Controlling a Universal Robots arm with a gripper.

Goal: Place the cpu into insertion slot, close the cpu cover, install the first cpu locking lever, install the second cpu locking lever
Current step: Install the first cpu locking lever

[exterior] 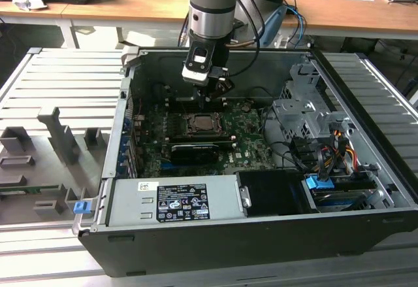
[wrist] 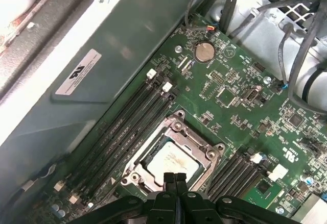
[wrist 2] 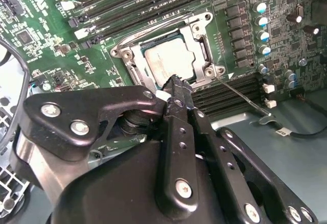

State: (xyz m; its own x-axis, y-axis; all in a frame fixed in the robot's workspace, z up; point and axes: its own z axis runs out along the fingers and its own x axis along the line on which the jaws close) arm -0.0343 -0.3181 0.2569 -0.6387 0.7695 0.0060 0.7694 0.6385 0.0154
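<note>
Gripper: the gripper (wrist: 173, 179) has its two fingers pressed together with nothing between them. The tips hang just over the socket's edge.
Cpu: the cpu (wrist 2: 168, 60) lies flat in the insertion slot (exterior: 206, 125), and its silver top shows through the frame.
Cpu cover: the cpu cover (wrist: 204, 145) seems to be lowered around the chip.
Locking lever: one locking lever (wrist 2: 240, 95), a thin wire rod, stands out from a socket corner and seems not latched.
Handling: the lever is probably light, springy and smooth, and the best place to press seems to be near its free bent end. The chip looks stiff but delicate, and is better touched at its edges only.
Surroundings: a green motherboard (wrist: 240, 81) inside an open computer case (exterior: 274, 251).
</note>
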